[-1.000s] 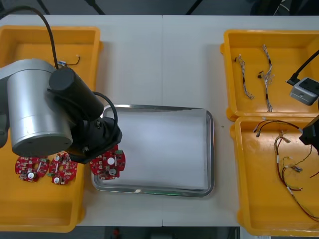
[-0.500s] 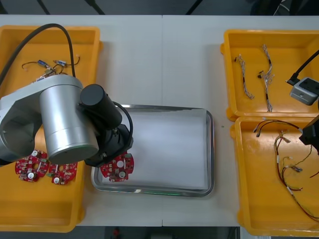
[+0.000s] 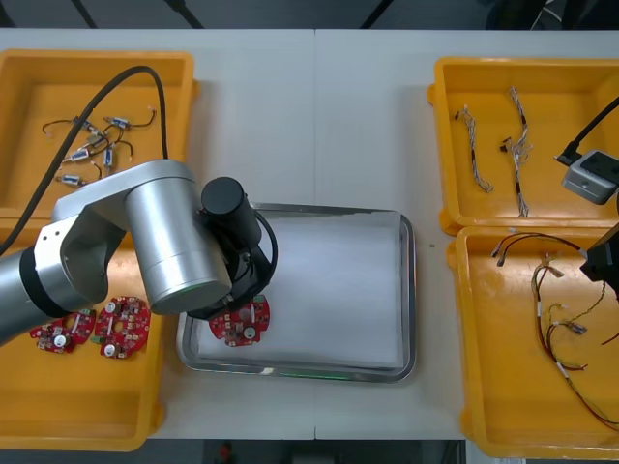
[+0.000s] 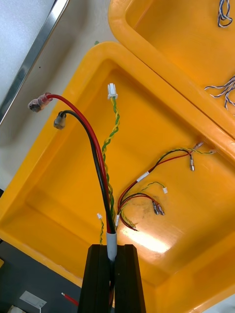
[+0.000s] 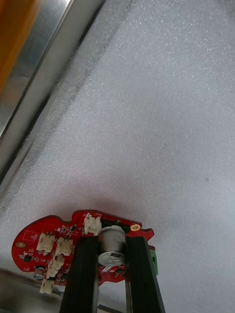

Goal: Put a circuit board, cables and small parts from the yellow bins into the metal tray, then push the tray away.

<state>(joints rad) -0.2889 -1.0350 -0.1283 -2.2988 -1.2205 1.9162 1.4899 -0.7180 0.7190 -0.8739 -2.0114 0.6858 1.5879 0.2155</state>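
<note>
I count 4 yellow bins point(image 3: 29, 72), 2 at each side, and 1 metal tray point(image 3: 407, 290) between them. There are 3 round red circuit boards point(image 3: 122, 327). I make out what look like 3 twisted blue and white cables point(image 3: 474, 150). The red, yellow and black cables point(image 4: 99, 161) are too tangled to count. The small metal parts point(image 3: 116, 123) number roughly 5.
</note>
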